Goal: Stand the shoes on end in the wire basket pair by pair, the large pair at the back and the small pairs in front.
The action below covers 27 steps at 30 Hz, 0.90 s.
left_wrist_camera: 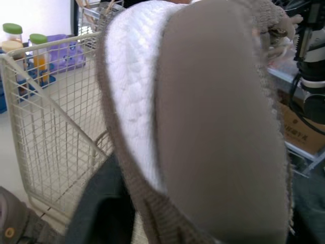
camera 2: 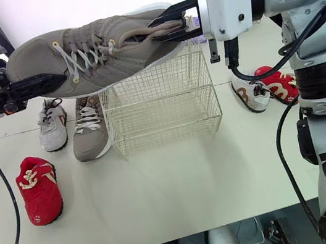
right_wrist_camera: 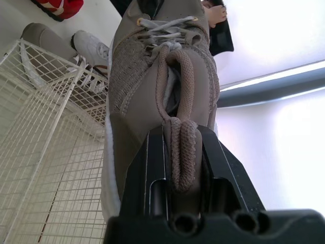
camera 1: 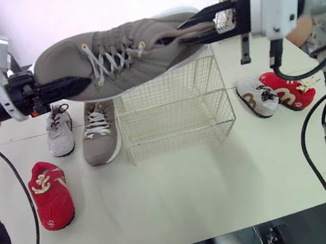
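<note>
While it hung in the air: big shoe (camera 1: 120,54) lay roughly level, laces facing the head camera, above the top of the basket (camera 1: 174,114) and not touching it.
Left gripper (camera 1: 78,84): still closing on the big shoe's toe; the wrist view looked along the white sole and the toe cap.
Right gripper (camera 1: 194,27): clamped on the heel end, one black finger on each side of the heel loop and collar.
Basket: stood on the tabletop (camera 1: 181,194) with no shoe inside.
Mate (camera 1: 99,132): the other taupe shoe sat flat just beside the basket on the robot's left, toe toward the front edge.
White shoe (camera 1: 59,132): small, right beside the mate, farther left.
Red shoe (camera 1: 50,196): small, alone near the front-left of the tabletop, well apart from the basket.
Right side: a small white-and-brown shoe (camera 1: 258,97) and a second red shoe (camera 1: 290,93) lay touching each other, near the basket's right side.
</note>
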Motion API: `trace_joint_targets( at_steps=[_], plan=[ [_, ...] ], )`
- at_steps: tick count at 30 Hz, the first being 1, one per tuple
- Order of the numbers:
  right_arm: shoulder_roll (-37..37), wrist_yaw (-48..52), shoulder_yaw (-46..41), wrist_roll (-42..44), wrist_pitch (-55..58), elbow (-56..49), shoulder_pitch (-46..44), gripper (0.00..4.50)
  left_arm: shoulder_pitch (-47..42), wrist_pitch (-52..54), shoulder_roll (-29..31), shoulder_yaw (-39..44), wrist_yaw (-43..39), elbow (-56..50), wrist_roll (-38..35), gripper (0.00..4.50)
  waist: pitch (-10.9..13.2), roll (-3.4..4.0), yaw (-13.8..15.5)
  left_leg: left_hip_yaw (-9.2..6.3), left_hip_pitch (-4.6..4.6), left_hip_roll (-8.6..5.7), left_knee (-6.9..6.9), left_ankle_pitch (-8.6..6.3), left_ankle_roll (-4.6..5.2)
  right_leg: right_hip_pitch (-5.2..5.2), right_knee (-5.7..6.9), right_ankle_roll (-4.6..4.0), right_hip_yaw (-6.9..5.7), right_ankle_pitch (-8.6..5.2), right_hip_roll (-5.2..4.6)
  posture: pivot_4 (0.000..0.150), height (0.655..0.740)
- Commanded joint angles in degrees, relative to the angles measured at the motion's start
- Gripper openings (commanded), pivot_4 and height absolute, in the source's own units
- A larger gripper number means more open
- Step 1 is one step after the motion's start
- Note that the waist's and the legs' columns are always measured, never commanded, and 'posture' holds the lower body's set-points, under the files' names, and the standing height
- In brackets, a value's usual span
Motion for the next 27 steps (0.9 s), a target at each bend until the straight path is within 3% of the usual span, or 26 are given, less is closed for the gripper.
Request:
trace_joint_targets(
  at_steps=[1, 4, 8, 12, 13, 16, 20, 23, 27],
  plan=[
    [-0.5, -0.3, -2.0, 1.2, -0.2, -0.9, -2.9, 0.17, -2.7, -0.1, -1.2, 2.4, 0.1, -0.5, -1.5, 0.91, 0.0, 0.00, 0.0, 0.00, 0.00, 0.00, 0.00, 0.00, 0.00, -0.01, 0.00, 0.00, 0.00, 0.00, 0.00, 0.150, 0.7400],
    [-1.2, 0.5, -2.4, 2.7, 4.3, -1.8, -1.7, 0.17, -3.0, 1.3, -2.7, 4.1, 1.8, -0.5, -2.9, 0.74, 0.0, 0.00, 0.0, 0.00, 0.00, 0.00, 0.00, 0.00, 0.00, 0.00, 0.00, 0.00, 0.00, 0.00, 0.00, 0.150, 0.7400],
    [-3.3, -0.7, -6.0, 11.1, 23.1, -4.5, 0.8, 2.08, -2.0, 3.1, -5.3, 7.5, 5.6, -2.0, -5.2, 0.74, 0.0, 0.00, 0.1, -0.02, 0.00, 0.00, 0.00, 0.00, 0.00, 0.00, 0.01, 0.00, 0.01, 0.00, -0.02, 0.150, 0.7400],
    [-9.4, -4.4, -14.3, 24.3, 50.0, -7.9, 7.5, 4.19, 0.7, 5.4, -10.7, 14.4, 14.2, -5.9, -10.9, 0.74, 0.0, -0.05, 0.7, -0.11, -0.02, 0.00, 0.02, -0.03, 0.05, 0.07, -0.03, -0.01, 0.02, 0.00, -0.07, 0.150, 0.7400],
    [-9.1, -7.8, -17.8, 28.5, 55.8, -8.8, 9.6, 4.47, 1.4, 5.8, -12.1, 15.7, 16.5, -7.5, -12.7, 0.74, 0.0, -0.05, 0.9, -0.12, -0.04, -0.01, 0.05, -0.05, 0.08, 0.08, -0.06, -0.01, 0.02, 0.01, -0.07, 0.150, 0.7400],
    [-5.3, -18.2, -26.6, 38.1, 67.5, -13.8, 18.3, 4.47, 3.1, 6.0, -16.0, 18.4, 22.4, -11.4, -17.4, 0.74, 0.0, -0.08, 1.0, -0.12, -0.09, 0.01, 0.03, -0.23, 0.35, 0.00, -0.08, -0.02, 0.04, 0.01, -0.08, 0.150, 0.7400],
    [7.7, -35.6, -32.1, 49.5, 73.5, -21.5, 24.9, 4.47, 3.7, 4.9, -20.4, 19.1, 29.0, -14.2, -22.2, 0.74, 0.0, -0.03, 0.9, -0.11, -0.08, 0.05, 0.02, -0.11, 0.18, -0.04, 0.03, -0.02, 0.07, 0.01, -0.03, 0.150, 0.7400],
    [17.6, -45.4, -31.1, 54.1, 71.8, -24.7, 23.9, 4.47, 3.5, 3.5, -23.3, 18.1, 32.6, -15.1, -24.5, 0.74, 0.0, -0.02, 0.7, -0.11, -0.08, 0.05, 0.03, 0.09, -0.14, -0.08, 0.14, -0.03, 0.08, 0.01, -0.01, 0.150, 0.7400],
    [24.6, -51.3, -29.2, 57.1, 68.6, -24.7, 20.0, 4.47, 3.7, 1.8, -25.8, 16.7, 35.1, -15.6, -25.5, 0.74, 0.0, -0.02, 0.8, -0.11, -0.08, 0.00, 0.06, 0.11, -0.15, -0.07, 0.15, -0.02, 0.07, 0.02, -0.01, 0.150, 0.7400]
  ],
)
